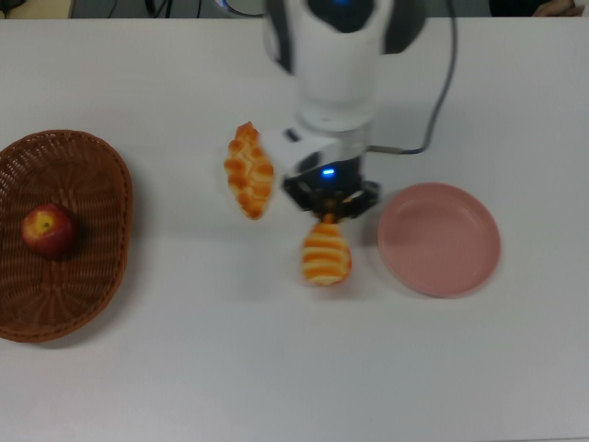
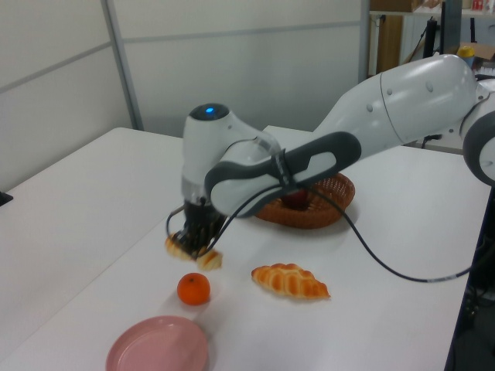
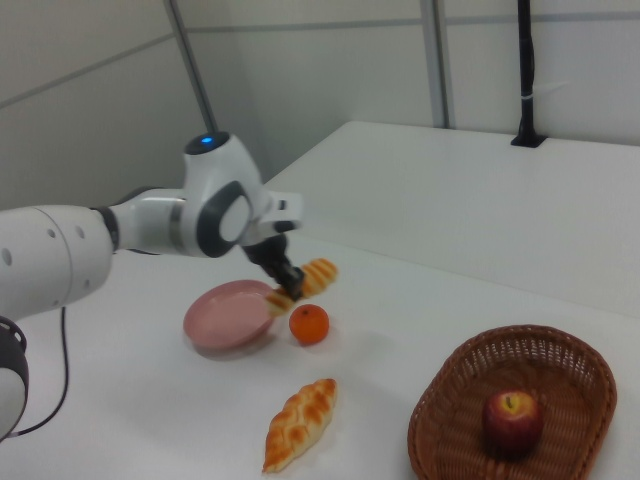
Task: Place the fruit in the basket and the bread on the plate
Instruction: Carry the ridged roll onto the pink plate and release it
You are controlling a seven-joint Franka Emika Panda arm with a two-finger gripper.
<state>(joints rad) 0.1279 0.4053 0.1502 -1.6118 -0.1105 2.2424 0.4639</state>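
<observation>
My gripper (image 1: 327,215) is shut on the ribbed roll (image 1: 326,254) and holds it in the air near its middle. In the top view the roll hangs over the tangerine and hides it. The tangerine (image 2: 193,288) sits on the table just below the roll (image 2: 192,252), and the right view shows the tangerine (image 3: 309,324) beside the pink plate (image 3: 218,318). The plate (image 1: 442,241) holds nothing. The braided pastry (image 1: 248,181) lies on the table at the gripper's left in the top view. The apple (image 1: 48,229) rests in the wicker basket (image 1: 97,184).
The white arm (image 1: 336,55) reaches in from the top view's upper edge, its black cable (image 1: 440,101) looping beside it to the wrist. In the left view the arm (image 2: 371,116) passes over the basket (image 2: 334,202).
</observation>
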